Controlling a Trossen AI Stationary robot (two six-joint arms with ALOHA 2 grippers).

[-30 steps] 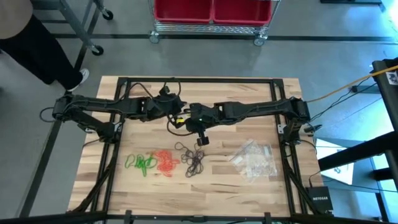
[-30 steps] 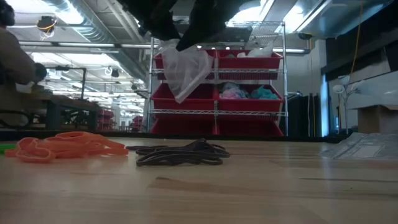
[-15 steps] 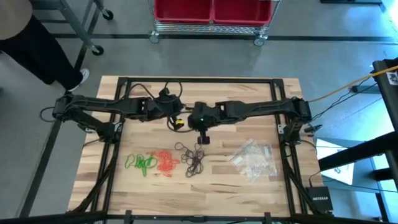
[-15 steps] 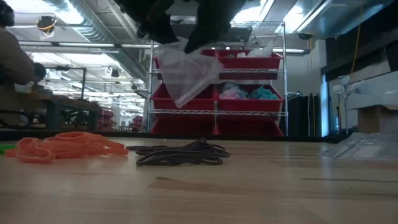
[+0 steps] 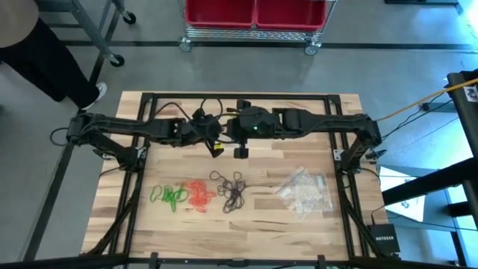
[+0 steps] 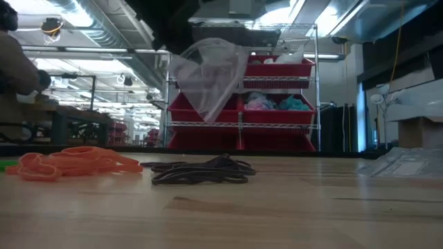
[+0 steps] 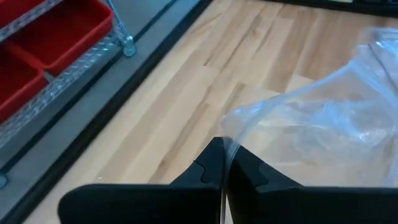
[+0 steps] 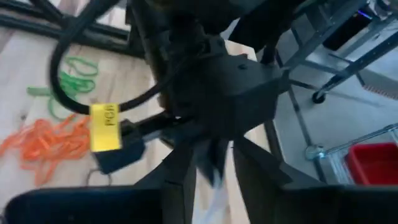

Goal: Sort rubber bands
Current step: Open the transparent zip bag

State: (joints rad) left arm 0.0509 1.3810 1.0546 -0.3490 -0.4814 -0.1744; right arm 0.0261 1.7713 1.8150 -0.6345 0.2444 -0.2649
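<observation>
Three heaps of rubber bands lie on the table's near half: green [image 5: 170, 196], orange [image 5: 199, 194] and black [image 5: 233, 190]. Above the table's middle my left gripper [image 7: 225, 149] is shut on a clear plastic bag [image 6: 208, 76], which hangs well clear of the wood. My right gripper [image 8: 212, 146] faces it from the right, close by, fingers apart, with a bit of the bag [image 8: 213, 171] showing between them. In the low view the black heap lies under the bag, the orange heap [image 6: 76, 162] off to its left. My left gripper pinches the bag's edge [image 7: 234, 144] between its two fingers, slanting down from the table's left. The bag spreads out beyond the fingertips and hangs clear of the table. My right gripper has bag film between its parted fingers; whether they touch it I cannot tell.
A pile of clear bags [image 5: 305, 193] lies at the near right of the table. Red bins on a wire rack [image 5: 254, 15] stand beyond the far edge. A person [image 5: 30, 45] stands off the far left corner.
My right gripper has risen, out of the low view's top, and drawn toward the table's far edge. The bag, which hung as a narrow folded point, has spread out wide, its right upper edge lifted; the left-held side has stayed in place.
</observation>
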